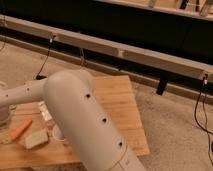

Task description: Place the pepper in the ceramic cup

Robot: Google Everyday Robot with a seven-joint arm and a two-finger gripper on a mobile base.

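Camera view: approach step; hand (pixel 4 116), grip state untellable, beside pepper (pixel 21 129); next, grasp and carry to ceramic cup (pixel 58 134) beyond.

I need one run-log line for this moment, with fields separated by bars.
hand: left frame edge, near pepper | pepper: lying on table, outside cup | ceramic cup: partly hidden behind arm

We see only a sliver of the ceramic cup (pixel 56 133) behind the arm (pixel 85 120); the gripper (pixel 5 117) is cropped at the left edge.
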